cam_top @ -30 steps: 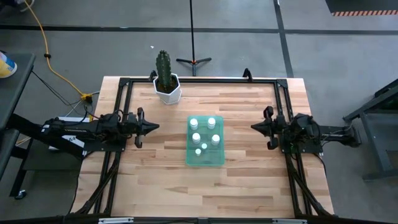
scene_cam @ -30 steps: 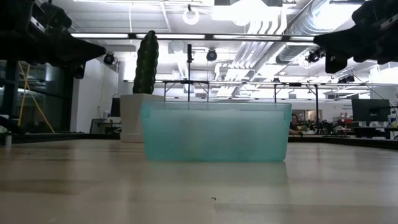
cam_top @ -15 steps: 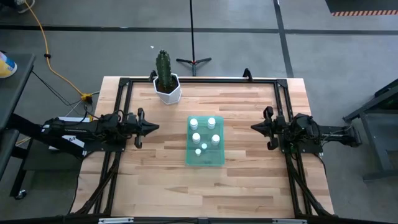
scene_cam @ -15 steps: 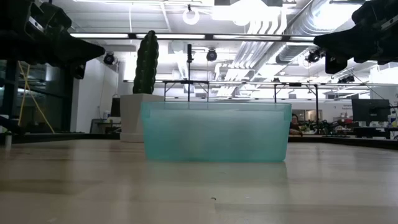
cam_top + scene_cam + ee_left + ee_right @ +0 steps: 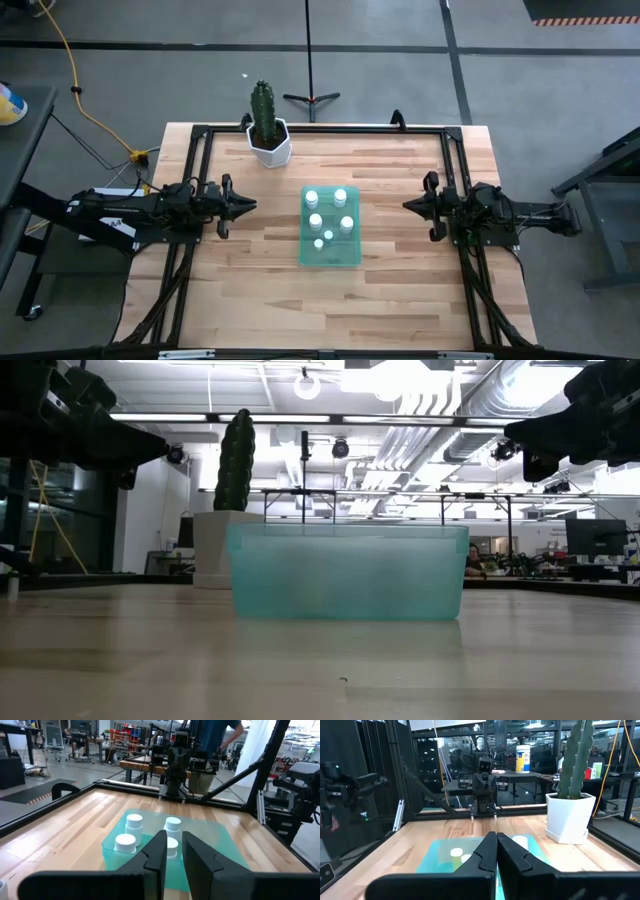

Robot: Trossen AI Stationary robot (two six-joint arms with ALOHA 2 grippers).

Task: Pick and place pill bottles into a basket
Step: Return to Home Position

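The green tray [image 5: 330, 255] rests flat on the wooden table's middle. Several small white pill bottles [image 5: 315, 220] stand upright inside it; they also show in the left wrist view [image 5: 134, 822] and the right wrist view [image 5: 456, 852]. In the low view the tray's wall [image 5: 345, 575] hides them. My left gripper [image 5: 250, 205] hovers left of the tray, pointing at it, shut but for a narrow slit [image 5: 174, 836], and empty. My right gripper [image 5: 407, 204] hovers right of the tray, pointing at it, shut [image 5: 496, 836] and empty. Both are well above the table [image 5: 165, 448] [image 5: 508, 428].
A white hexagonal pot with a green cactus [image 5: 268, 140] stands at the table's far left, beyond the tray [image 5: 570, 815]. A black frame [image 5: 320, 128] runs along the table's far and side edges. Bare wood [image 5: 330, 300] lies between the tray and the near edge.
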